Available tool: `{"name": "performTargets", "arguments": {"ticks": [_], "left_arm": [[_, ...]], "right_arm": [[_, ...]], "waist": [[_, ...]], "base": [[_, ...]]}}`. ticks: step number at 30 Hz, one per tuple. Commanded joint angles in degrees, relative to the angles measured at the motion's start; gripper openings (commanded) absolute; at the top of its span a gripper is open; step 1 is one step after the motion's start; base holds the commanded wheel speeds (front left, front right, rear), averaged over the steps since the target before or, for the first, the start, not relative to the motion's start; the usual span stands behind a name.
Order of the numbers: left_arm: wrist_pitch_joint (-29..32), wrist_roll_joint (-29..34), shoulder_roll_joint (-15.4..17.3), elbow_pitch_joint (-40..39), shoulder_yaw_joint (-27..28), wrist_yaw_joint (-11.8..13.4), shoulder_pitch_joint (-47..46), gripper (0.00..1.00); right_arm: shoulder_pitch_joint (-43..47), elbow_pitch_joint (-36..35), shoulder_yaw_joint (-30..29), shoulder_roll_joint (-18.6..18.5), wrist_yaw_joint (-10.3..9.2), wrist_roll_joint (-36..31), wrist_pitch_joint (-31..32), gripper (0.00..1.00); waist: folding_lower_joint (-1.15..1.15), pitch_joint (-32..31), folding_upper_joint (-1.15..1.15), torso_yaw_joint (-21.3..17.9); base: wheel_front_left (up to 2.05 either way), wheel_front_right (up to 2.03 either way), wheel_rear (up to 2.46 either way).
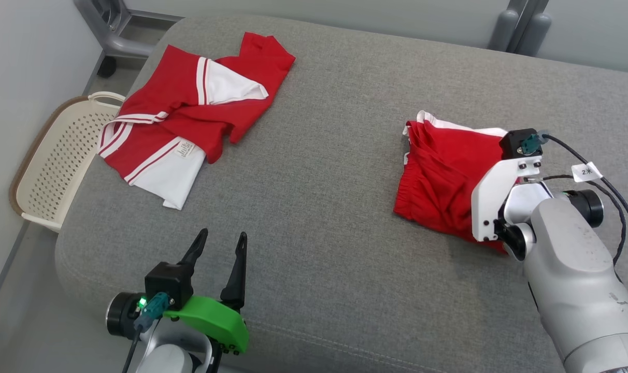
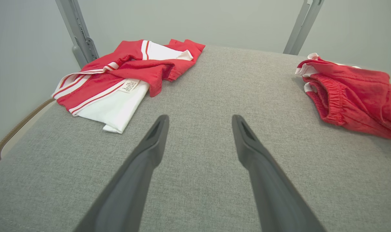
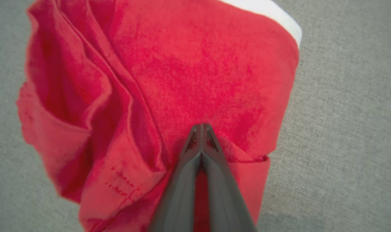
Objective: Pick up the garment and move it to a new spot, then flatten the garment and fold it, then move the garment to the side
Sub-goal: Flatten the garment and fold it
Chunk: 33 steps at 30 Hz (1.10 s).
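Note:
The garment (image 1: 438, 176) is a pair of red shorts with white trim, lying crumpled on the right of the grey cushioned surface (image 1: 334, 181). My right gripper (image 3: 202, 125) points down onto it, fingers pressed together with a fold of the red cloth (image 3: 198, 64) pinched between them. From the head, the white wrist mount (image 1: 500, 202) hides those fingers. Near the front edge my left gripper (image 1: 223, 235) stands open and holds nothing. In the left wrist view its fingers (image 2: 200, 119) are spread over bare grey fabric, and the shorts (image 2: 353, 93) lie off to the right.
A second red and white garment (image 1: 189, 114) lies rumpled at the back left of the surface. A cream perforated basket (image 1: 55, 155) stands on the floor beyond the left edge. Grey metal frame legs (image 1: 112, 31) rise behind the surface.

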Motion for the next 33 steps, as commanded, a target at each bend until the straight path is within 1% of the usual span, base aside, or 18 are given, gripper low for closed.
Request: {"name": "performTargets", "arguments": {"ticks": [1,10,17,23,29,33], "left_arm": [[-0.43,-0.33,0.01,0.23,-0.01,0.14,-0.83,1.0],[-0.75,-0.96,-0.16,1.16,-0.34,0.41,-0.6,1.0],[-0.99,-1.23,-0.23,1.43,-0.65,0.43,-0.55,1.0],[-1.01,-1.46,-0.32,1.69,-1.2,0.4,-0.1,1.0],[-0.95,-1.55,-0.49,2.11,-1.8,0.12,-0.35,1.0],[-1.01,-1.84,-0.48,2.3,-1.89,0.43,-0.27,1.0]], "right_arm": [[0.81,0.16,1.16,0.66,-0.07,0.82,-0.39,0.0],[0.94,-0.16,6.27,2.82,-0.07,3.89,-0.94,0.0],[-0.07,-0.23,8.98,3.53,-0.07,5.19,-1.74,0.0],[-1.26,1.57,11.3,3.81,-0.07,5.95,-2.78,0.0],[-2.08,3.74,15.72,3.82,-0.07,9.97,-3.29,0.0],[-2.08,5.22,18.68,3.76,-0.07,12.23,-2.86,0.0]], "waist": [[0.0,-0.02,0.0,0.34],[0.0,-0.69,0.0,1.22],[0.0,-1.05,0.0,2.09],[0.0,-1.17,0.0,3.47],[0.0,-1.11,0.0,5.13],[0.0,-1.32,0.0,5.73]], "base": [[0.0,0.0,0.0],[0.0,0.0,0.0],[0.0,0.0,0.0],[0.0,0.0,0.0],[0.0,0.0,0.0],[0.0,0.0,0.0]]}}
